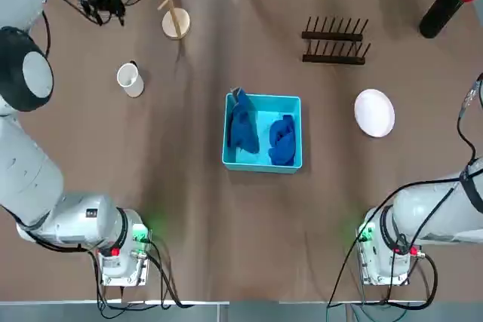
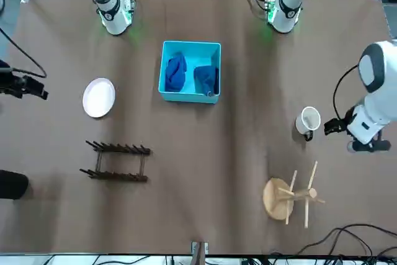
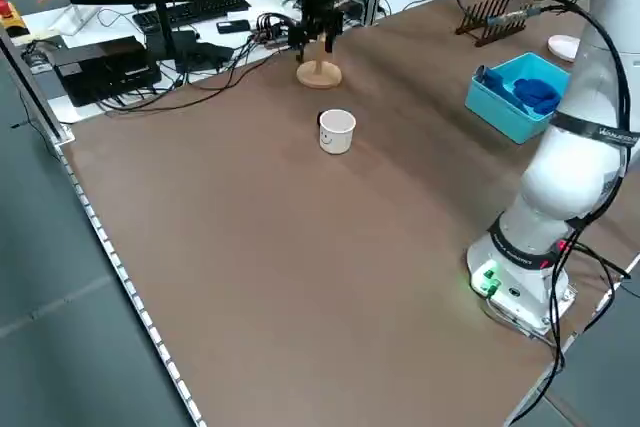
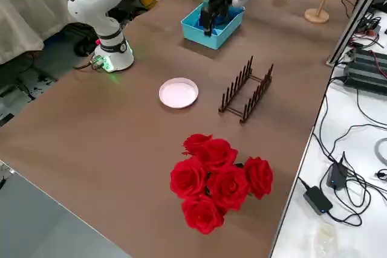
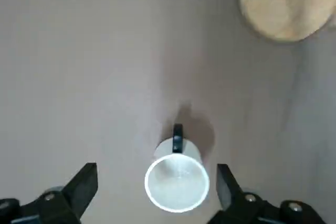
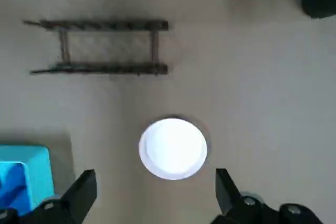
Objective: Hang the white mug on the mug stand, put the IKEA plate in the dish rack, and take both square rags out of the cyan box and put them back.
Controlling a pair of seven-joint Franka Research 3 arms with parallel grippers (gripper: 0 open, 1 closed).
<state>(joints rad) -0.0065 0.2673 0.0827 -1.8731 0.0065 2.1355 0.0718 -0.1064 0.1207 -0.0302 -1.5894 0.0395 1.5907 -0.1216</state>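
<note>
The left gripper (image 5: 156,190) hangs over the white mug (image 5: 177,181), fingers spread wide and empty; the mug stands upright on the surface near the mug stand (image 1: 175,22). The right gripper (image 6: 156,195), fingers also wide and empty, hangs above the IKEA plate (image 6: 172,148), which lies flat between the dish rack (image 6: 102,47) and the cyan box (image 1: 263,133) holding both square rags (image 1: 244,127).

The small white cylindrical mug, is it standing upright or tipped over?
Upright. The small white cylindrical mug rests on its base on the brown table, its round opening facing up.

Two rags (image 1: 263,135), one mug (image 1: 128,77), one plate (image 1: 374,112).
</note>
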